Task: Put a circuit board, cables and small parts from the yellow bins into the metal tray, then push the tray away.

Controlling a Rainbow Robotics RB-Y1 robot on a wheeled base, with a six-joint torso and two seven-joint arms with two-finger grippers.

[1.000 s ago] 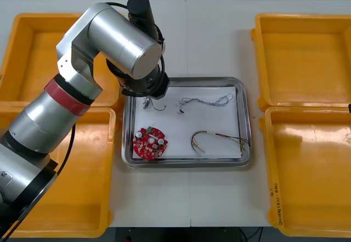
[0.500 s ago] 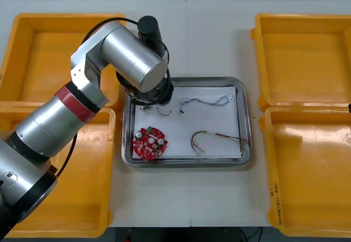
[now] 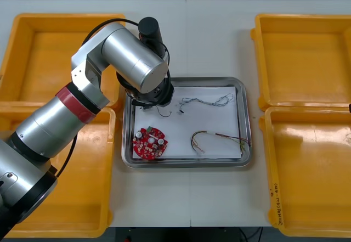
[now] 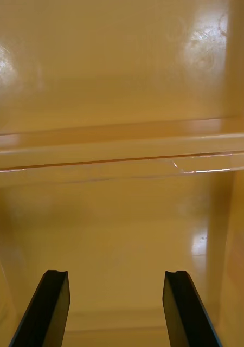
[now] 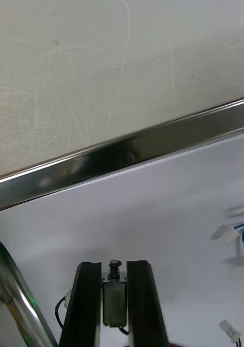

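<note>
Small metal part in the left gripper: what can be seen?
The small metal part is a dull grey boxy block with a short ridged pin at its end, level with the fingertips. The left gripper's black fingers are shut on its two sides. A thin black wire beside one finger seems to run from it. It is over the metal tray's white inside, near a corner; whether it touches the floor is unclear.

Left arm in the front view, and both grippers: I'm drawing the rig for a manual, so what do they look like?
The left arm is a chain of smooth silver cylinders with a red band, a black end cap and a thin black cable looped alongside. The left gripper and right gripper have flat black fingers with squared tips.
</note>
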